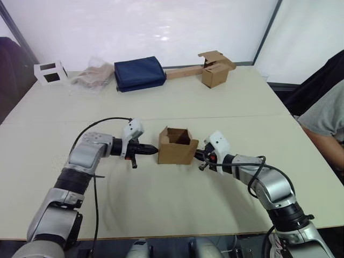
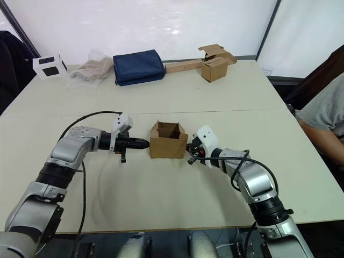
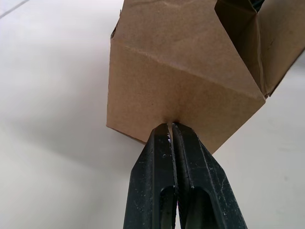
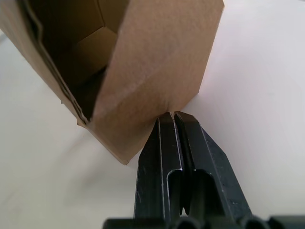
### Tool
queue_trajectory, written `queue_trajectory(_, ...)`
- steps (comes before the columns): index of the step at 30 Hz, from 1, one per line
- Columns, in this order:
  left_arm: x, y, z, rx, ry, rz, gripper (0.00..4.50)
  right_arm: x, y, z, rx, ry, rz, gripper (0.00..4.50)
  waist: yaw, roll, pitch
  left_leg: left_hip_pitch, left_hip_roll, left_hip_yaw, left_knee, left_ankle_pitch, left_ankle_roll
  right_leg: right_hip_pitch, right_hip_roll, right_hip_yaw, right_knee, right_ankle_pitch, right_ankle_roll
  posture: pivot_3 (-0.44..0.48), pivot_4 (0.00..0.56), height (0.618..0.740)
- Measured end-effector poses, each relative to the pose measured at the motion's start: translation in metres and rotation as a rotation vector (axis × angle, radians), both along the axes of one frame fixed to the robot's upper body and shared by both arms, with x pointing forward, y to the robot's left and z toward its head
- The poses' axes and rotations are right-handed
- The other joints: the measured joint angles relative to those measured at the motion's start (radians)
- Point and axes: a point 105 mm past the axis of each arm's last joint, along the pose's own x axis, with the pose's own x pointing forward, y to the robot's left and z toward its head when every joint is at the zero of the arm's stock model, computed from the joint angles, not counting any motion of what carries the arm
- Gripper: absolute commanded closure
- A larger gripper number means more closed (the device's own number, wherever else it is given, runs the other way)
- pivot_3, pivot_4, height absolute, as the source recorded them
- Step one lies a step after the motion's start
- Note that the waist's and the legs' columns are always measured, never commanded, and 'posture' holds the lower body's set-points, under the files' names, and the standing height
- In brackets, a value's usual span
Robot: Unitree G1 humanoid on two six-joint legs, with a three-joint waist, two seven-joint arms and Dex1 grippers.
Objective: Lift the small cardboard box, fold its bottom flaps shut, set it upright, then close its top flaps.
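The table (image 1: 177, 102) is wide and pale, w/ a seam across its middle. At the far edge lies a dark blue bag (image 1: 139, 73), and to the left of it a crumpled plastic bag (image 1: 92, 75) and a small white frame box (image 1: 50, 72) near the corner. To the right of the blue bag is a second brown box (image 1: 215, 72), open flaps up, joined to a long cardboard strip (image 1: 185, 72). On the right edge a person's arm (image 1: 322, 134) in a grey sleeve is seen. The small cardboard box (image 1: 176, 145) stands on the table near the centre, approx. between the two arms, open end up, w/ the top flaps (image 1: 177, 135) standing up around the opening. The left gripper (image 1: 152, 150) touches the box's left wall; in the left wrist view its fingers (image 3: 159, 157) are pressed together, tips against the cardboard, holding nothing. The right gripper (image 1: 198, 156) touches the right wall low down; its fingers (image 4: 190, 143) are also closed together w/ nothing between them, tips at the box's side.
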Motion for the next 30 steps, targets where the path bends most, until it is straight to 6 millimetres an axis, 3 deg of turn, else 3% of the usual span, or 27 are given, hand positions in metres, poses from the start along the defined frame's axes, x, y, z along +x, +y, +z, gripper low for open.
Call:
queue_trajectory(5,-0.005,0.010,-0.004,0.025,0.007,0.007,4.42,0.003,-0.005,0.001,-0.020,-0.042,0.013,4.50,0.002,0.000,0.000,0.000,0.000,0.000,0.000,0.000,0.000,0.000,0.000,0.000,0.000,0.000,0.000,0.000,0.150,0.740)
queue_trajectory(9,-0.003,0.019,0.009,-0.012,-0.025,0.032,4.42,0.010,-0.022,0.015,-0.007,-0.117,-0.007,4.50,0.003,0.000,0.000,0.000,0.000,0.000,0.000,0.000,0.000,0.000,0.000,0.000,0.000,0.000,0.000,0.000,0.150,0.740)
queue_trajectory(12,0.003,0.017,0.028,-0.095,-0.056,0.038,4.42,0.012,-0.025,0.030,0.061,-0.161,0.016,4.50,0.002,0.000,0.000,0.000,0.000,0.000,0.000,0.000,0.000,0.000,0.000,0.000,0.000,0.000,0.000,0.000,0.150,0.740)
queue_trajectory(17,0.012,0.006,0.078,-0.204,-0.181,0.019,4.42,0.017,-0.010,0.065,0.177,-0.256,0.131,4.50,-0.001,0.001,-0.001,0.000,0.000,0.000,0.000,0.000,-0.001,0.000,0.000,0.000,0.000,0.000,0.000,0.000,0.150,0.740)
queue_trajectory(22,0.008,-0.007,0.058,-0.211,-0.120,-0.012,4.42,0.025,-0.002,0.063,0.244,-0.210,0.185,4.50,-0.011,0.001,-0.001,0.000,0.000,0.000,0.000,0.001,-0.001,0.000,0.000,0.000,0.001,0.000,0.000,0.000,0.150,0.740)
queue_trajectory(30,-0.001,-0.010,0.044,-0.180,-0.080,-0.040,4.42,0.017,0.006,0.055,0.235,-0.162,0.270,4.50,-0.022,0.001,-0.001,0.000,0.000,0.000,0.000,0.001,-0.001,0.000,0.000,0.000,0.000,0.000,0.000,0.000,0.150,0.740)
